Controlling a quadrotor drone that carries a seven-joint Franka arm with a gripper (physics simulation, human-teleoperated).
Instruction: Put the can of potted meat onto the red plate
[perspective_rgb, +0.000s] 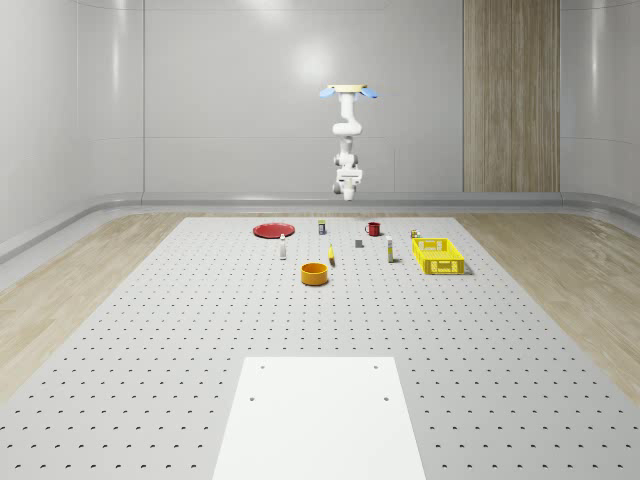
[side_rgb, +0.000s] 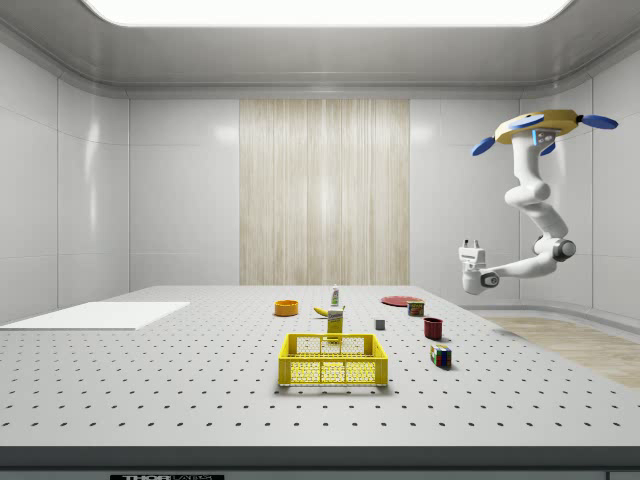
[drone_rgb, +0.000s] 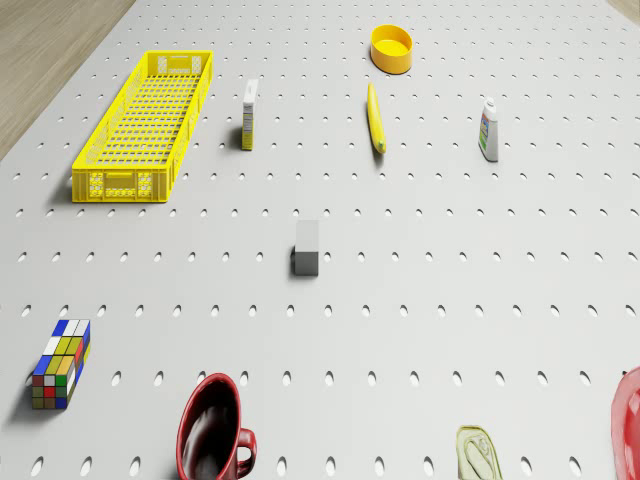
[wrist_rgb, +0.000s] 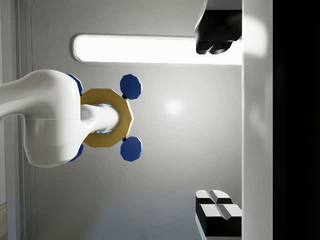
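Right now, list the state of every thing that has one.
drone, hovering near the table's far edge
gripper, open, holding nothing, pointing up
red plate, bare
can of potted meat, upright on the table, off the red plate
red mug, upright, empty
yellow basket, empty
orange bowl, upright, empty
banana, lying flat

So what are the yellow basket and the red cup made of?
The yellow basket looks like hard plastic: its walls and floor are an open moulded grid in one flat colour. The red cup looks like glazed ceramic, since its dark inside shows shiny highlights, though glossy plastic is possible.
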